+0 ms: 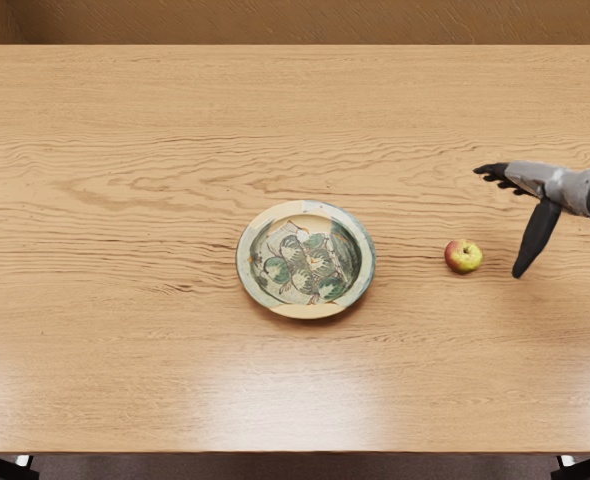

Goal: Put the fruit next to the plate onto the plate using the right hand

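Observation:
A small red and yellow apple [463, 256] rests on the wooden table, a short way right of the plate. The round plate [254, 243] has a cream rim and a green painted pattern and nothing lies on it. My right hand [520, 215] comes in from the right edge and hovers just right of the apple, apart from it. Its fingers [495, 174] are spread, the thumb [535, 238] points down, and it holds nothing. The left arm does not show.
The wooden table [125, 150] fills the view, with its far edge near the top and its front edge near the bottom. Dark floor shows below the front edge.

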Available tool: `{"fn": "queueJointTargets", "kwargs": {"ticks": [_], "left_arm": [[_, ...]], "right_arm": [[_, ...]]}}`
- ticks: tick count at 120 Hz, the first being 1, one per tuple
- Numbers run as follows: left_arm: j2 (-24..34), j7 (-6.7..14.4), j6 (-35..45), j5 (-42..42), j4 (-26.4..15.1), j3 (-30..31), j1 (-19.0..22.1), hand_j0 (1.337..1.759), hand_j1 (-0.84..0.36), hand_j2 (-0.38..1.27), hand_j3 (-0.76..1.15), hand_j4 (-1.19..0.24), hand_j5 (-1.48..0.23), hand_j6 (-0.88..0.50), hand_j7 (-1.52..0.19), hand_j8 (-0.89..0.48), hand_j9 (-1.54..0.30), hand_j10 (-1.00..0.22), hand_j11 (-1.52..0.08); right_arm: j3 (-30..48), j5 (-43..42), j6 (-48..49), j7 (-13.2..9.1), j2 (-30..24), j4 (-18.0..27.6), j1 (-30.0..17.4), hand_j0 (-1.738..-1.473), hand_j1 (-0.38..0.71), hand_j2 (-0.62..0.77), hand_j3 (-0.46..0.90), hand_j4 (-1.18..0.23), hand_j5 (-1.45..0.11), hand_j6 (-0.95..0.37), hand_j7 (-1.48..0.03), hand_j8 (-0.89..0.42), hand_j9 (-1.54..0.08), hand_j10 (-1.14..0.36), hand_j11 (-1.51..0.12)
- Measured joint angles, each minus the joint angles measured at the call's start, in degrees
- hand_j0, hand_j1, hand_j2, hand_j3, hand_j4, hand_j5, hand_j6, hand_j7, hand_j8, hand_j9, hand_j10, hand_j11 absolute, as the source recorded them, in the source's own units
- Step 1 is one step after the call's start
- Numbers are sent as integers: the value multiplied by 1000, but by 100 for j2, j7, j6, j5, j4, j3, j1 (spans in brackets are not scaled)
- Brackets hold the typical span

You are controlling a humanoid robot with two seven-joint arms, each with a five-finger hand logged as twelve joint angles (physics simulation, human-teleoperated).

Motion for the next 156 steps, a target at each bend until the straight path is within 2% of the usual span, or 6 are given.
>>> {"fn": "queueJointTargets", "kwargs": {"ticks": [34, 72, 95, 121, 134, 156], "left_arm": [[0, 0, 0, 0, 0, 1, 0, 1658, 73, 46, 0, -230, -299, -230, -299, -230, -299, -230, -299], [0, -1, 0, 0, 0, 0, 0, 1658, 73, 46, 0, -230, -299, -230, -299, -230, -299, -230, -299], [0, 0, 0, 0, 0, -1, 0, 1658, 73, 46, 0, -230, -299, -230, -299, -230, -299, -230, -299], [0, 0, 0, 0, 0, -1, 0, 1658, 73, 46, 0, -230, -299, -230, -299, -230, -299, -230, -299], [0, 0, 0, 0, 0, -1, 0, 1658, 73, 46, 0, -230, -299, -230, -299, -230, -299, -230, -299], [0, -1, 0, 0, 0, -1, 0, 1658, 73, 46, 0, -230, -299, -230, -299, -230, -299, -230, -299]], "right_arm": [[-690, -400, -1120, -20, 414, 369, 2, -1658, -292, -7, 0, -55, -65, -57, -64, -56, -64, -54, -64], [-959, -747, -1350, -62, 584, 460, -28, -1658, -25, -51, 0, -277, -355, -280, -354, -278, -354, -276, -354], [-1121, -1025, -1617, -65, 614, 461, -101, -1658, 55, -64, 0, -344, -442, -346, -441, -345, -442, -343, -442], [-1182, -1240, -1885, -66, 651, 436, -351, -1658, 90, -68, 0, -381, -476, -379, -481, -398, -482, -376, -481], [-1185, -1342, -1937, -66, 784, 358, -426, -1658, 95, -65, 0, -402, -471, -391, -489, -321, -491, -388, -491], [-1181, -1403, -1960, -67, 901, 227, -454, -1658, 108, -61, 0, -437, -472, -415, -509, -323, -502, -426, -511]]}}
